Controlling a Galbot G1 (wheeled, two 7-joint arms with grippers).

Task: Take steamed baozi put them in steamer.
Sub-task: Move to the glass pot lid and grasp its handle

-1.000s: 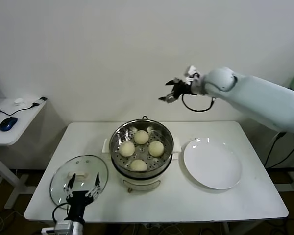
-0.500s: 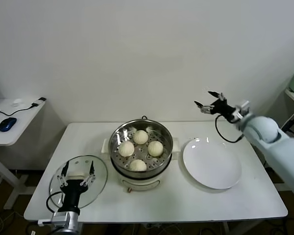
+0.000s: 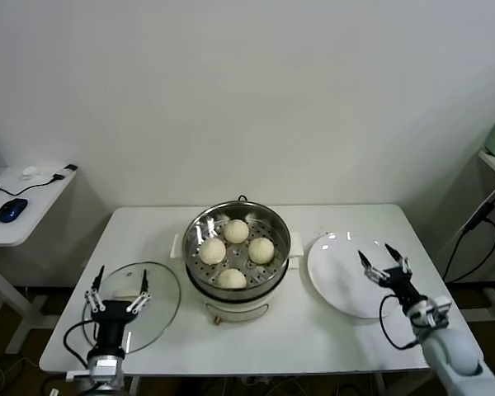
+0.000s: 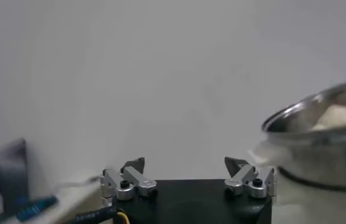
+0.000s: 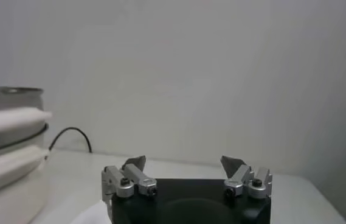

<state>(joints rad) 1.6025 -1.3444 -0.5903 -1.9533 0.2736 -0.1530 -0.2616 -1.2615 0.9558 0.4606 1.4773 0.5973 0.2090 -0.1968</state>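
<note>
Several cream-white steamed baozi (image 3: 233, 252) lie on the perforated tray inside the steel steamer (image 3: 196, 233) at the table's middle. The steamer's rim (image 4: 318, 108) with one baozi (image 4: 341, 115) shows in the left wrist view, and its white side (image 5: 5, 158) in the right wrist view. My left gripper (image 3: 115, 286) stands open and empty at the table's front left, over the glass lid. My right gripper (image 3: 384, 257) is open and empty, low over the near right edge of the white plate. Both pairs of fingertips stand wide apart, the left gripper (image 4: 185, 164) and the right gripper (image 5: 183, 162) alike, with nothing between them.
A round glass lid (image 3: 161, 301) lies flat at the front left of the white table (image 3: 313, 338). An empty white plate (image 3: 338, 272) sits right of the steamer. A side desk (image 3: 21, 219) with a mouse stands at far left. A black cable (image 5: 72, 134) runs behind the steamer.
My right arm swung from high above the steamer out to the right and down to the plate's near edge. My left gripper rose a little and shifted slightly to the left.
</note>
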